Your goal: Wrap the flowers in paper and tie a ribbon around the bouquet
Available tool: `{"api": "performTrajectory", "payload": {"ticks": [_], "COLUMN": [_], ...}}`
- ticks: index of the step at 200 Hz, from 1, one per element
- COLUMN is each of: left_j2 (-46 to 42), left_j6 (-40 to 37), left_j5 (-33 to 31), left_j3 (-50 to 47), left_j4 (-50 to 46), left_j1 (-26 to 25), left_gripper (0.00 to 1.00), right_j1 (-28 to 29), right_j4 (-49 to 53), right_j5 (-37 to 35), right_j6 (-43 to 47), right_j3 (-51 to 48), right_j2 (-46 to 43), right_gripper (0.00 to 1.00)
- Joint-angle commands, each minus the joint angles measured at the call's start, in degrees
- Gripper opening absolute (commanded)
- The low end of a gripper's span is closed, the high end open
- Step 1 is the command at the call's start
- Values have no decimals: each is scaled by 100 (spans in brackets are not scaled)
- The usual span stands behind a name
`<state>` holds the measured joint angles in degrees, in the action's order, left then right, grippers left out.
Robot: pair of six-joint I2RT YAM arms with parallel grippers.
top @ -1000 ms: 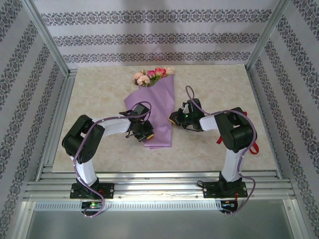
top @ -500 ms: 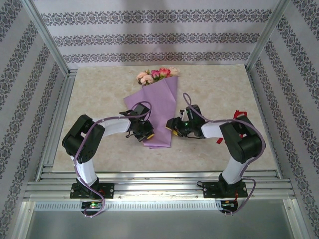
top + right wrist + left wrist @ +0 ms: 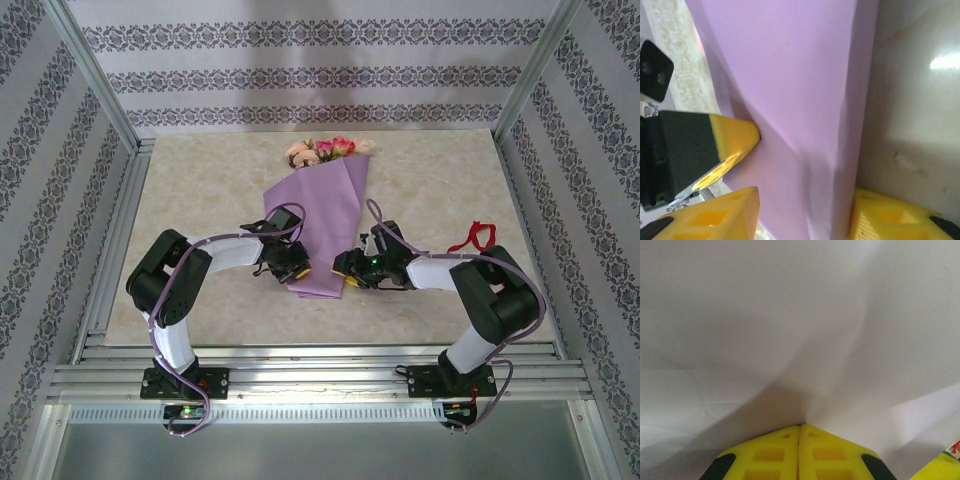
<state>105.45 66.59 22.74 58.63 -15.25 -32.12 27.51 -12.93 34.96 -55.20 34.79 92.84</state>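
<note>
Three patterned walls [image 3: 320, 75]; beige marbled table [image 3: 200, 190] under bouquet [image 3: 325, 220].

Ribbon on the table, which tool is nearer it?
Right. The right tool is at the bouquet's right edge, the ribbon farther right; the left tool is across the bouquet, at its left edge.

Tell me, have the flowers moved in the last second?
Yes. The flowers shifted rightward along the far edge of the table.
</note>
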Motion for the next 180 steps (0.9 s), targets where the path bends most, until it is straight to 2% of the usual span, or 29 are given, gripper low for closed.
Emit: {"api": "performTrajectory", "payload": {"ticks": [1,21,47,81,110,141,159,170,180], "left_j2": [679,704,723,734,732,746,732,735,737], "left_j6": [-64,-67,-98,-108,-113,-109,-111,-123,-120], "left_j5": [-487,-481,-455,-450,-469,-480,-481,-465,-447], "left_j3": [-377,-368,-369,-375,-357,-338,-330,-313,-306], "left_j4": [-288,-286,-286,-285,-304,-321,-334,-331,-331], "left_j1": [17,13,13,13,13,13,13,10,13], "left_gripper": [7,7,7,7,7,7,7,7,7], "right_j1": [302,502,623,584,563,469,448,447,440], "right_j4": [345,180,106,217,458,1288,1886,1944,1833], "right_j5": [-9,-129,-272,-520,-580,-639,-810,-884,-893], "right_j6": [-138,-370,-500,-545,-556,-462,-327,-330,-381], "right_j3": [-305,-564,-623,-537,-473,-403,-349,-390,-449], "right_j2": [-263,-354,-352,-384,-580,-877,-1072,-1190,-1224], "right_gripper": [49,46,36,0,0,0,24,32,34]}}
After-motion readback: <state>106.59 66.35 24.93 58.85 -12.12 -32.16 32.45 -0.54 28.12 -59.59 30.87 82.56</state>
